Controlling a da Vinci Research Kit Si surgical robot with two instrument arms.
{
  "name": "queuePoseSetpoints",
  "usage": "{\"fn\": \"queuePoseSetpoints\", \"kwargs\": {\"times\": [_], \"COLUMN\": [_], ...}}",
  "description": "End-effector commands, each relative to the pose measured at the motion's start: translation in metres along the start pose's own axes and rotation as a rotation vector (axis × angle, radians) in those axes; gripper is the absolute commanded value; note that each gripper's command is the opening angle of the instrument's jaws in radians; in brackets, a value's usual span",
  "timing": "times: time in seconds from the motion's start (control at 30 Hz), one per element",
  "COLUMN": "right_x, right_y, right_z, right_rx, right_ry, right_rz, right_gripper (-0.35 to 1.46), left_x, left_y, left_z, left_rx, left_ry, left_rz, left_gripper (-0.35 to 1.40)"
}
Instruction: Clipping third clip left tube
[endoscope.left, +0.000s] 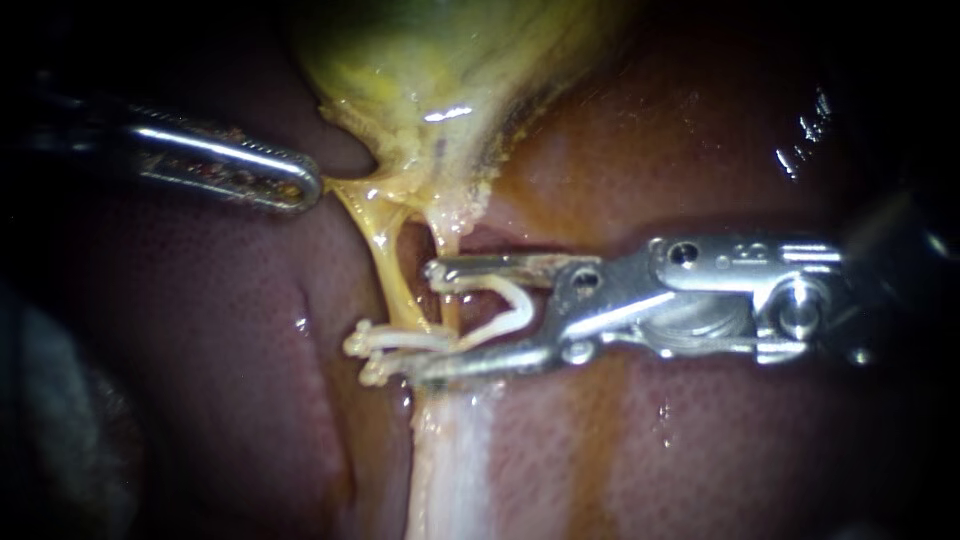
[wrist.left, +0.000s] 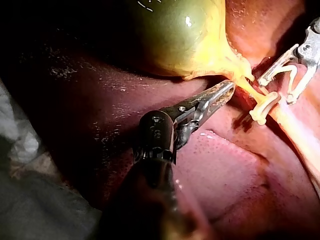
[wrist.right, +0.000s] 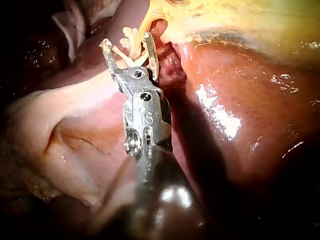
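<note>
Left instrument (endoscope.left: 312, 188): pincer clenched on yellow gallbladder neck (endoscope.left: 380, 190).
Right instrument (endoscope.left: 421, 322): pincer grasping open white clip (endoscope.left: 505, 300) beside clipped yellow tube (endoscope.left: 385, 260).

The green-yellow gallbladder (endoscope.left: 440, 60) lies just past the jaws of the left instrument (endoscope.left: 305, 185), its yellow neck beside them. Wet, dark red liver (endoscope.left: 720, 450) spreads under the jaws of the right instrument (endoscope.left: 420, 320). Grey cloth (wrist.left: 20, 150) lies well to the left of the left jaws.

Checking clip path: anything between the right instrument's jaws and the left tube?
No. The right tube lies between the jaws of the right instrument, which hold a clip; the left tube sits just past their tips.
</note>
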Motion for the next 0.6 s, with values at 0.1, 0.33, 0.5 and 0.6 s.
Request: {"fn": "queuePoseSetpoints", "kwargs": {"times": [0.1,0.33,0.5,0.6], "right_x": [-0.0007,-0.0021,-0.0025,-0.0026], "right_y": [0.0005,0.0021,0.0032,0.004], "right_z": [0.0005,0.001,0.0014,0.0019], "right_rx": [0.0,-0.006,-0.011,-0.014], "right_ry": [-0.002,-0.002,-0.002,-0.001], "right_rz": [0.025,0.054,0.059,0.059], "right_gripper": [0.49,0.49,0.49,0.49], "left_x": [0.0,0.0,0.0,0.0], "left_y": [0.0,0.0,0.0,0.0], "left_z": [0.0,0.0,0.0001,0.0001], "left_rx": [0.0,0.0,0.0,0.0], "left_ry": [0.0,0.0,0.0,0.0], "left_rz": [0.0,0.0,0.0,0.0], "left_gripper": [-0.35,-0.35,-0.35,-0.35]}}
